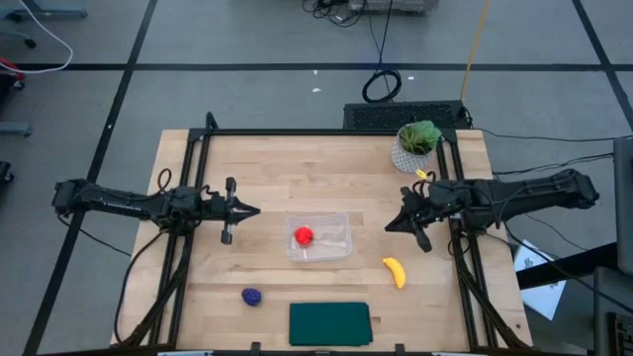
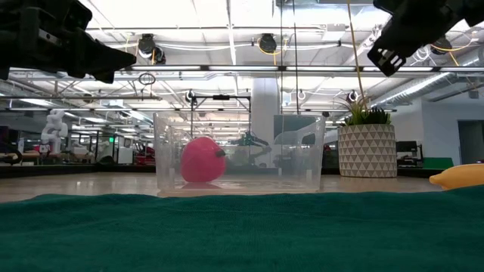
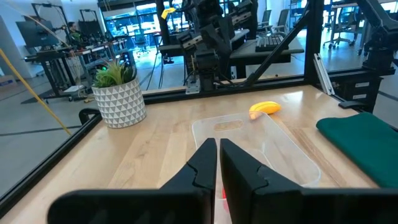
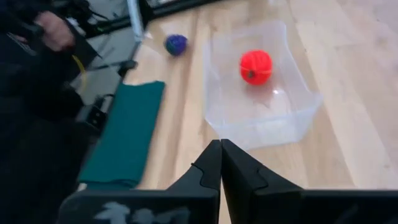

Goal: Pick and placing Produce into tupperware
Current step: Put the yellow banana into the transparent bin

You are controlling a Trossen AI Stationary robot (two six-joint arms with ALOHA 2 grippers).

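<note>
Wood table [image 1: 247,163]: red produce [image 1: 303,235] sat inside tupperware [image 1: 336,251], one of three done. Banana [image 1: 395,272], purple lump [image 1: 251,296] outside. Left pincer [image 1: 249,210] and right pincer [image 1: 392,225] flanked tub, both closed, empty.

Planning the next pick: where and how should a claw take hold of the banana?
Grip the banana across its middle, coming straight down from above. It lies flat on bare table with nothing touching it, and its curved body is narrowest across. The right claw is closer.

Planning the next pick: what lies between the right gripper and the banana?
Only bare wood: in the high view nothing sits between the right gripper and the banana.
</note>
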